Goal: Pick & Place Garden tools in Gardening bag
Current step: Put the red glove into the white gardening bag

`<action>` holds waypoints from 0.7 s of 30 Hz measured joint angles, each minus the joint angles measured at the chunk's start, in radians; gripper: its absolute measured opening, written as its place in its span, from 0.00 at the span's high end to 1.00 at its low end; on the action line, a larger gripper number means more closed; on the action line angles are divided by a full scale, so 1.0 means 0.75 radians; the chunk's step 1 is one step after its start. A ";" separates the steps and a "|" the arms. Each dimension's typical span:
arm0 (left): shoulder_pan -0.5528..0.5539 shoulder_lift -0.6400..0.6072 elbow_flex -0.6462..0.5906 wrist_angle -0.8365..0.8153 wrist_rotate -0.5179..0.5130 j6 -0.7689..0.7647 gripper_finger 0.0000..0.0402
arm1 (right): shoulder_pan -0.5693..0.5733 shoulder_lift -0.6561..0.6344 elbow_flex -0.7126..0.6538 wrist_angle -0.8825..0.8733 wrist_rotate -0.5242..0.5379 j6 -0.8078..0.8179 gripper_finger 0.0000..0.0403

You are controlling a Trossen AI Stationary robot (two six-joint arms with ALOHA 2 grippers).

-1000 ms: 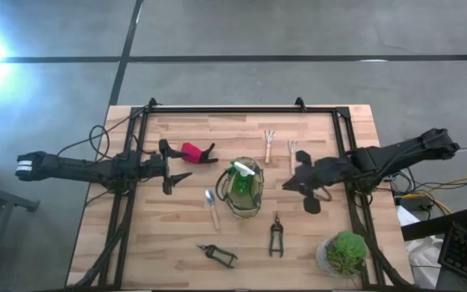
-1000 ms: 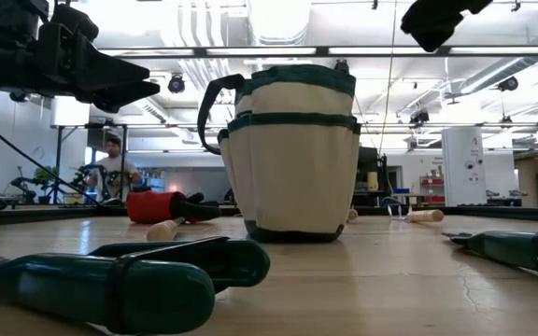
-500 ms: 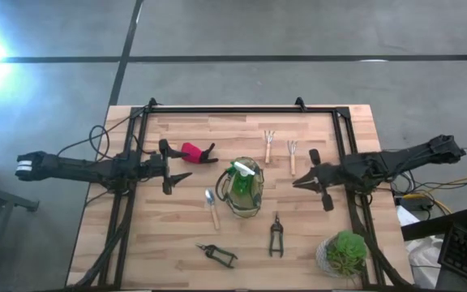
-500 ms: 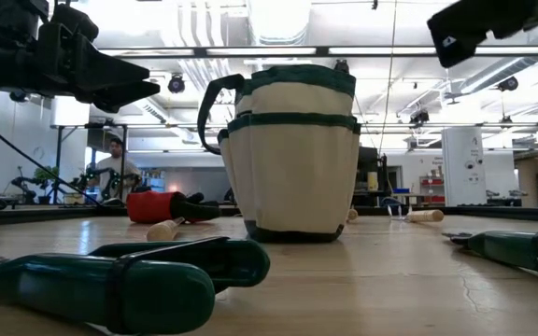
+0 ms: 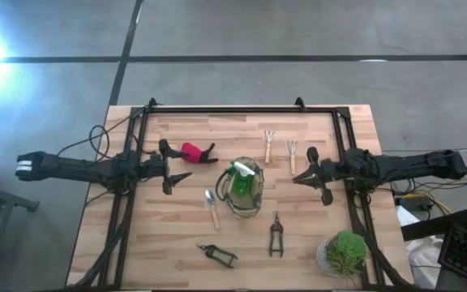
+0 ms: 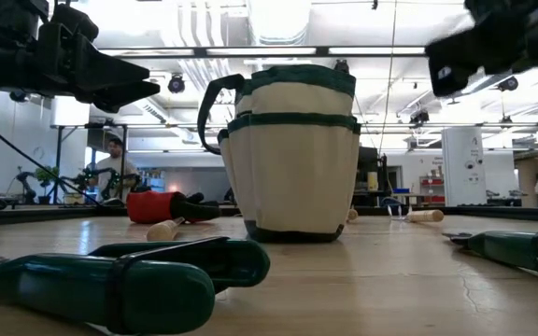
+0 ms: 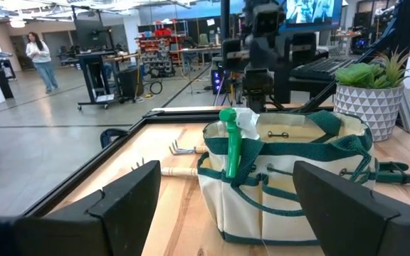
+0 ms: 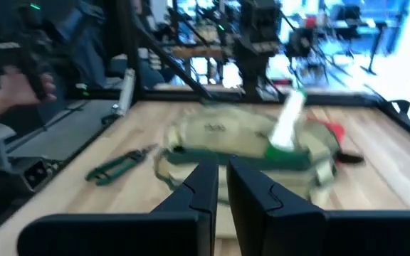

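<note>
Bag [image 5: 244, 189]: table centre, spray bottle [image 5: 240, 172] inside.
Left gripper [image 5: 171, 173]: spread, empty, left of bag.
Right gripper [image 5: 313, 173]: fingers pressed together, apparently empty, right of bag.
Forks [image 5: 280, 149]: near right gripper.

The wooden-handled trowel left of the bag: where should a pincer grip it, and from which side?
Grip the trowel on its wooden handle, coming straight down from above. It lies flat, apart from the gardening bag, handle toward the table's near edge, blade toward the far edge.
</note>
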 joint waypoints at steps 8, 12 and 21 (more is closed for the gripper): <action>0.000 0.000 0.000 0.000 0.000 0.000 0.20 | -0.081 0.000 -0.148 0.026 -0.009 0.124 0.93; 0.000 0.000 0.000 0.001 0.000 0.000 0.20 | -0.084 -0.002 -0.225 0.132 -0.008 0.126 0.93; 0.000 0.000 0.000 0.001 0.000 -0.188 0.20 | -0.084 -0.016 -0.245 0.113 0.100 0.086 0.93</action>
